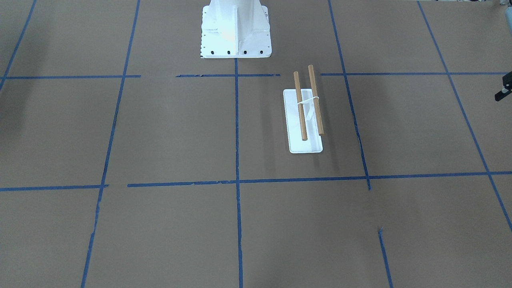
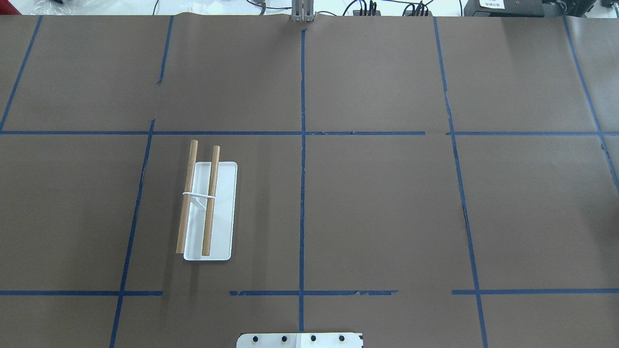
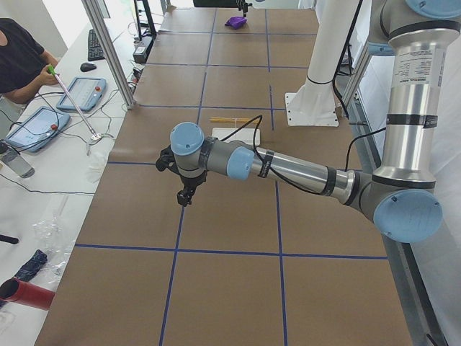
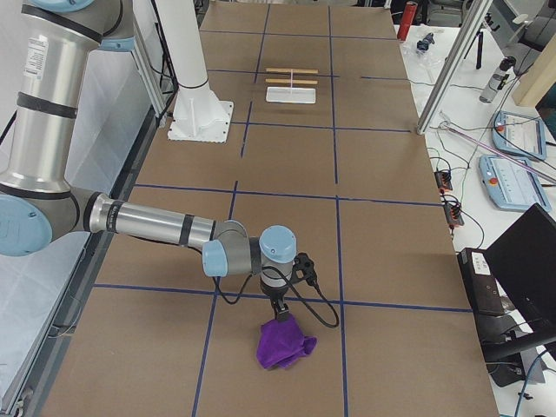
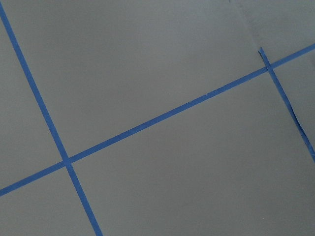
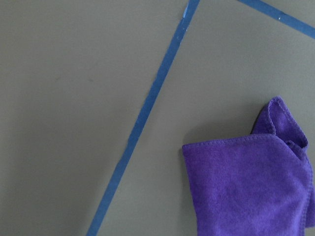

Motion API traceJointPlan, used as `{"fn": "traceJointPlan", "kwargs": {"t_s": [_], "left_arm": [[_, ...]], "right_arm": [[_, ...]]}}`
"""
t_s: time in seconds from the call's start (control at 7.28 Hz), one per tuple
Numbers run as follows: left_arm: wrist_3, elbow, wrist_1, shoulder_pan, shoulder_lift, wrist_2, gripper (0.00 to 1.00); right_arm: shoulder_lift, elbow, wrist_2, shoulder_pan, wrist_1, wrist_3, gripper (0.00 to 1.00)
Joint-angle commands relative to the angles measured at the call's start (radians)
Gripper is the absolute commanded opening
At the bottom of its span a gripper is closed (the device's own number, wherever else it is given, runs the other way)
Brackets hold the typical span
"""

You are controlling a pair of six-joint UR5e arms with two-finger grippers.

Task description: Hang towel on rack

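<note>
The rack [image 2: 199, 199] is two light-brown wooden dowels on a thin white support over a white base plate [image 2: 225, 212]. It stands bare on the robot's left half of the table and also shows in the front-facing view [image 1: 308, 103]. The purple towel [image 4: 282, 345] lies crumpled at the far right end of the table and shows in the right wrist view [image 6: 251, 182]. My right gripper [image 4: 280, 308] hangs just above the towel's top edge. My left gripper [image 3: 186, 194] hovers over bare paper beyond the rack. I cannot tell whether either gripper is open or shut.
Brown paper with a blue tape grid covers the table. The white robot pedestal [image 1: 235, 30] stands at the table's middle back edge. An operator [image 3: 20, 61] sits by teach pendants off the far side. A black piece [image 1: 505, 86] pokes in at the front-facing view's right edge.
</note>
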Motion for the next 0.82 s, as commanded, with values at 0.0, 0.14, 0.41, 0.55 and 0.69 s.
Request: {"fn": "traceJointPlan", "kwargs": {"t_s": [0.0,0.14,0.41,0.55,0.69], "left_arm": [[-0.001,-0.003,-0.001,0.0,0.001,-0.003,1.0],[-0.001,-0.005,-0.001,0.0,0.001,-0.003,1.0],[-0.001,-0.006,-0.001,0.0,0.001,-0.004,1.0],[-0.001,-0.009,-0.001,0.0,0.001,-0.009,1.0],[-0.002,-0.008,-0.001,0.0,0.001,-0.029,1.0]], "right_arm": [[0.034,-0.08,-0.029,-0.045,0.044,0.077,1.0],[0.054,-0.151,-0.029,-0.047,0.058,0.076,1.0],[0.088,-0.272,-0.035,-0.047,0.158,0.079,0.84],[0.088,-0.271,-0.032,-0.047,0.167,0.077,0.36],[0.086,-0.27,-0.032,-0.045,0.167,0.071,0.0]]}}
